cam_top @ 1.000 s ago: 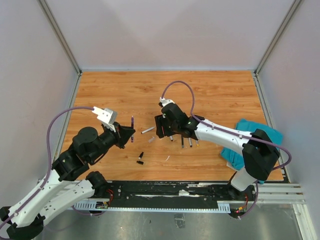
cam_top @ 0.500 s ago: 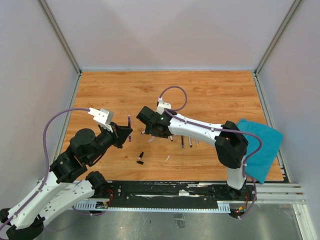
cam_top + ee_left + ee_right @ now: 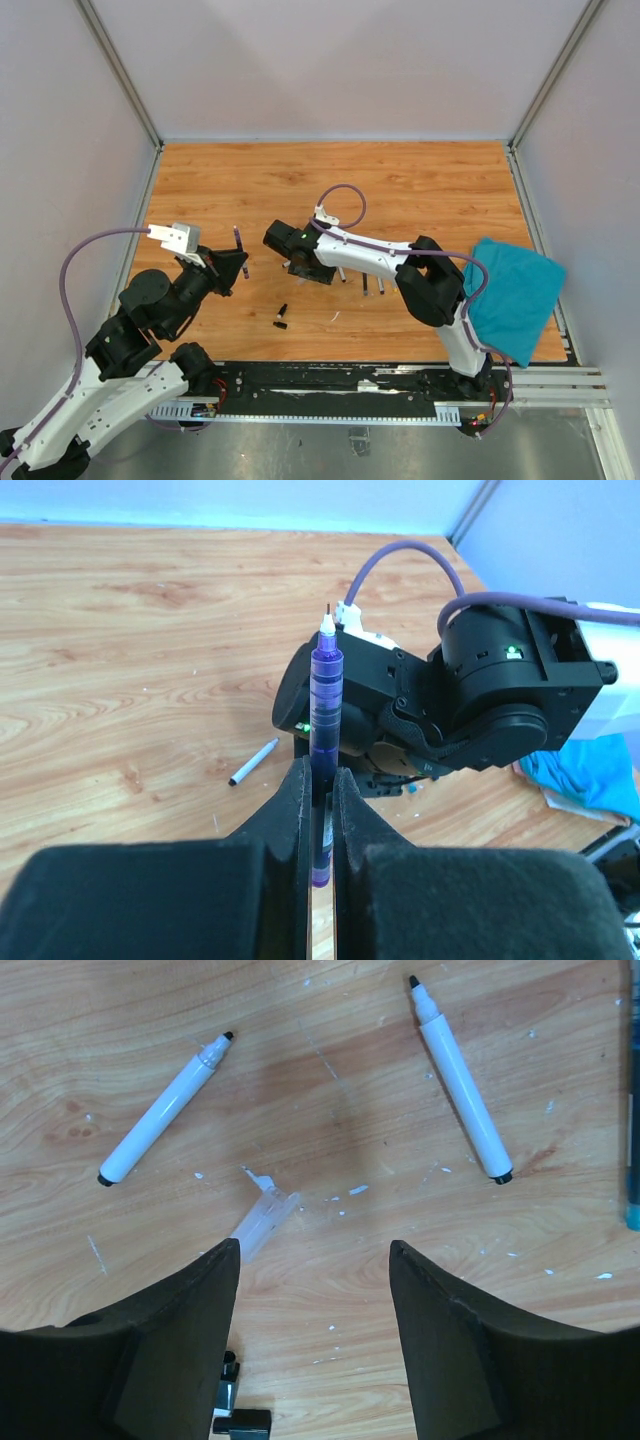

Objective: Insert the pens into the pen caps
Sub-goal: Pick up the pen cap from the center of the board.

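My left gripper (image 3: 320, 780) is shut on a purple pen (image 3: 325, 695), which stands upright with its uncapped tip on top. From above, that pen (image 3: 239, 247) and the left gripper (image 3: 237, 264) hang over the table's left part. My right gripper (image 3: 312, 1255) is open and points down at bare wood, holding nothing. Beyond its fingers lie two white pens (image 3: 165, 1108) (image 3: 460, 1080) and a clear cap-like tube (image 3: 262, 1222). Black pen caps (image 3: 233, 1420) lie by its left finger. From above, the right gripper (image 3: 303, 266) is just right of the left one, and a black cap (image 3: 281, 317) lies nearer the front.
A teal cloth (image 3: 515, 290) lies at the table's right edge beside the right arm. Further pens (image 3: 372, 285) lie under the right forearm, and a bluish pen (image 3: 633, 1110) shows at the wrist view's right edge. White scraps dot the wood.
The right arm lowered its gripper toward the table, staying open. The left arm drew back to the left with the purple pen still held. The cloth is now mostly uncovered.
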Robot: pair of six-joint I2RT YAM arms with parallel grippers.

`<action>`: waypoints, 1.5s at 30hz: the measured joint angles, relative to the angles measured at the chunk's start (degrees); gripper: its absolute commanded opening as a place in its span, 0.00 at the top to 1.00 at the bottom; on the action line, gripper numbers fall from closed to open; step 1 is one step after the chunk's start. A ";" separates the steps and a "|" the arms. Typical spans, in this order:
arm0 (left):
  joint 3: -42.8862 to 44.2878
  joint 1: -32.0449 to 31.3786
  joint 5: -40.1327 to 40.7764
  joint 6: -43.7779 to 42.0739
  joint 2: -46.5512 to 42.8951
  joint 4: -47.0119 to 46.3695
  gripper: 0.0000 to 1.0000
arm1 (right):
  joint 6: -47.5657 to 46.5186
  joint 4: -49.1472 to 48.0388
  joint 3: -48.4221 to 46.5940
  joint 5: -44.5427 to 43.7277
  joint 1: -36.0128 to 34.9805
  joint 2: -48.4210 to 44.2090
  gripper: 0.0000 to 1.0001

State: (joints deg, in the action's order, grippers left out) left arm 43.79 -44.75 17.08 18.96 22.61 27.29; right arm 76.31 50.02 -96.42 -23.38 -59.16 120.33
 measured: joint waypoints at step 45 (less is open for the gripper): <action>0.00 0.00 2.84 0.63 -1.84 1.18 0.99 | -11.04 -8.15 2.64 3.82 -0.83 2.27 0.86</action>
State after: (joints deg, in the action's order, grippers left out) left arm 43.79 -44.75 19.92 19.59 20.78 28.47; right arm 65.28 41.87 -93.78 -19.55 -59.99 122.61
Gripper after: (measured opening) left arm 0.054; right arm 0.175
